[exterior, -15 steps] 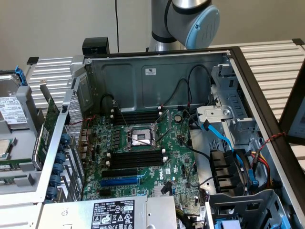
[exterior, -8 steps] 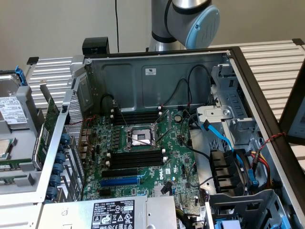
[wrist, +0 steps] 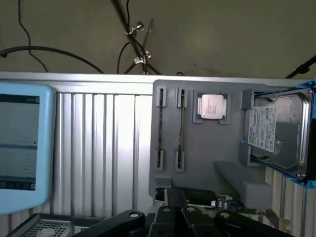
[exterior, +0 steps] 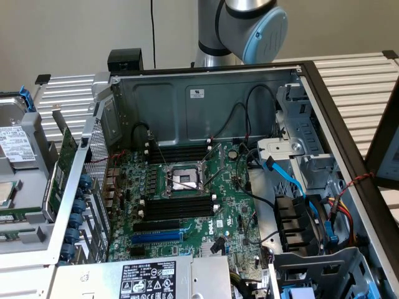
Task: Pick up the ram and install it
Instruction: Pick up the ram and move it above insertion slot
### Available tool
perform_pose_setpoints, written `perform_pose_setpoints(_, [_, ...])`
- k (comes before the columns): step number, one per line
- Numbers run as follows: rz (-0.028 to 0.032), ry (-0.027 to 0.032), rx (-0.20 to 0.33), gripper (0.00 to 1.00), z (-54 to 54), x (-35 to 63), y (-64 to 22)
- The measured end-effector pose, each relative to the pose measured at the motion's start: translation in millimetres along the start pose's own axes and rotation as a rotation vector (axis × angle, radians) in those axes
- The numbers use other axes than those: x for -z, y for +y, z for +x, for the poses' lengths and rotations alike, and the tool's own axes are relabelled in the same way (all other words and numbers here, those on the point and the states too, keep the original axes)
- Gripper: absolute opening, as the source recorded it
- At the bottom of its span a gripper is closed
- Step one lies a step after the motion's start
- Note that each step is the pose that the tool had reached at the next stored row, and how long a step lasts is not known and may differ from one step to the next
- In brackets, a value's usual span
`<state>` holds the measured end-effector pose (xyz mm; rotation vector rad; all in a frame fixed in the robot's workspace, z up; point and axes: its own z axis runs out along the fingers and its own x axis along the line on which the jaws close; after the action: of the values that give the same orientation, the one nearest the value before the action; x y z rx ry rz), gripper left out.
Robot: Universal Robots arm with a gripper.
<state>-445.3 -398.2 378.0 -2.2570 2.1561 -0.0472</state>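
Two ram [wrist: 161, 129] sticks, probably — thin, set close together; a skewed hand [wrist: 190, 219] — grip I cannot tell — could knock both.

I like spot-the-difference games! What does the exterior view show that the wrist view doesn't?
Exterior view: the open case with its green board, and the arm behind it.
Wrist view: a blue tablet, and two thin sticks standing on edge, likely the ram.
Both: the gray tray, the drive and the chip on it, and the ridged table.
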Motion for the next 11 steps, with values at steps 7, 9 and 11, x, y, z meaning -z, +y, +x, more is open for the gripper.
perform_pose_setpoints(7, [-0.0047, -0.0009, 0.008, 0.11, -0.2, -7.4, 3.3])
perform_pose_setpoints(9, [-0.0137, -0.0013, 0.008, 0.11, -0.3, -9.3, 4.2])
perform_pose_setpoints(11, [-0.0272, -0.0019, 0.008, 0.11, -0.4, -10.5, 5.3])
